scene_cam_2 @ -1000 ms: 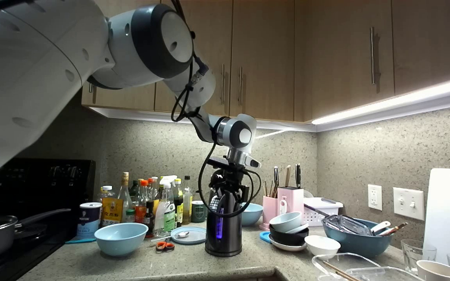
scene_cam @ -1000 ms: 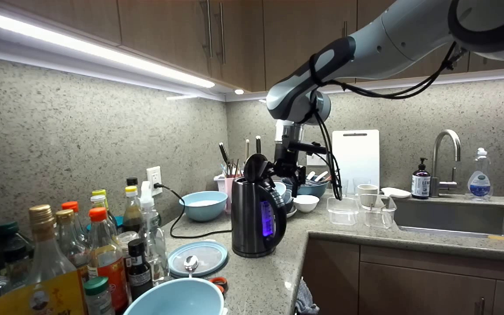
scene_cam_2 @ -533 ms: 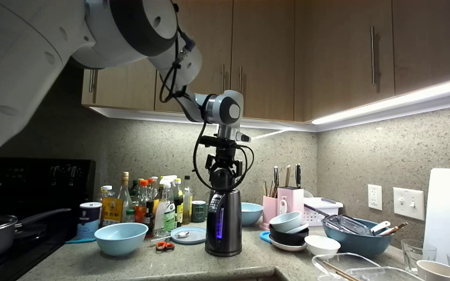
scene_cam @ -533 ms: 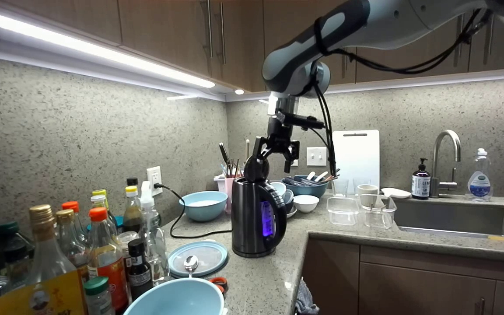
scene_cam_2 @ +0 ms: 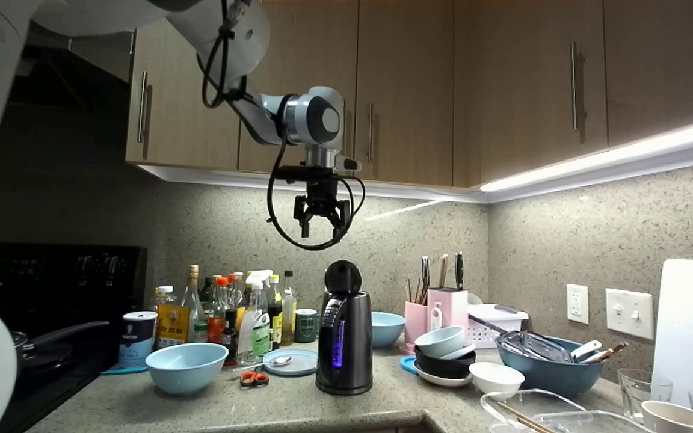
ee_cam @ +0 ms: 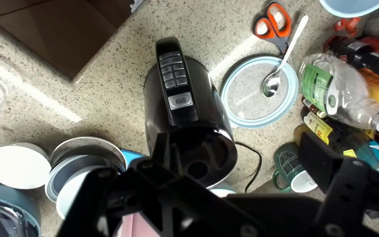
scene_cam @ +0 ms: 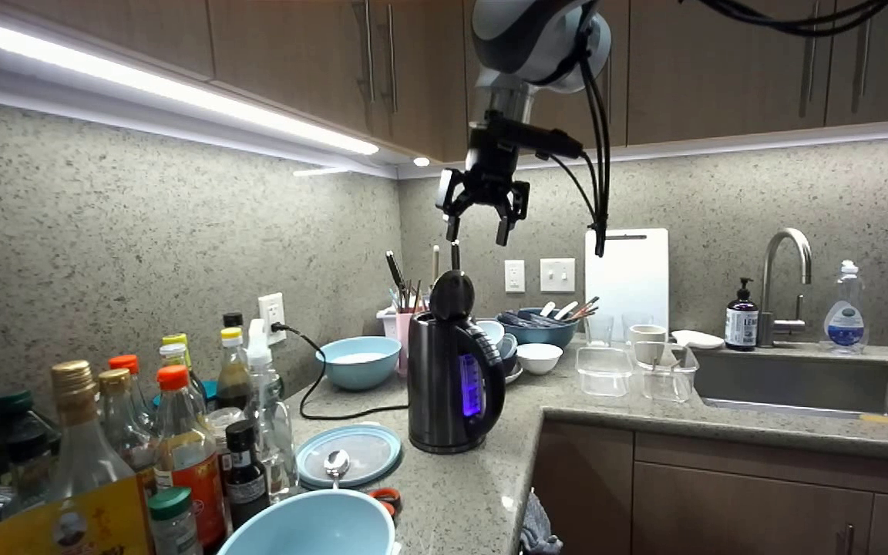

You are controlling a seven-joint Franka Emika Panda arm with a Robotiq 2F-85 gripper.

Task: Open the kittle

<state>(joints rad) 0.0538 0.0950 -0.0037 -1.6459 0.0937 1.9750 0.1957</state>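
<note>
The kettle (scene_cam: 432, 385) is tall, dark and glossy with a purplish-blue lit window, and stands upright on the counter in both exterior views (scene_cam_2: 357, 346). Its round black lid (scene_cam: 452, 295) stands tilted up from the top, also in an exterior view (scene_cam_2: 343, 277). In the wrist view the kettle (ee_cam: 155, 95) shows from above, its handle with buttons and an "OPEN" key toward the top. My gripper (scene_cam: 478, 233) hangs above the kettle, fingers pointing down, apart and empty, not touching the lid (scene_cam_2: 321, 231). The wrist view shows the two fingers (ee_cam: 239, 151) wide apart.
Bottles (scene_cam: 174, 447) and a blue bowl (scene_cam_2: 186, 367) stand near the kettle. A blue-rimmed lid with a spoon (ee_cam: 258, 95) and orange scissors (ee_cam: 275, 24) lie beside it. Stacked bowls (scene_cam_2: 443, 355) and a pink knife block (scene_cam_2: 450, 319) stand on another side. Upper cabinets (scene_cam: 544, 77) hang above.
My gripper has risen from down at the raised lid to well above the kettle. The kettle has not moved, and its lid was up in the earlier frames where it shows.
</note>
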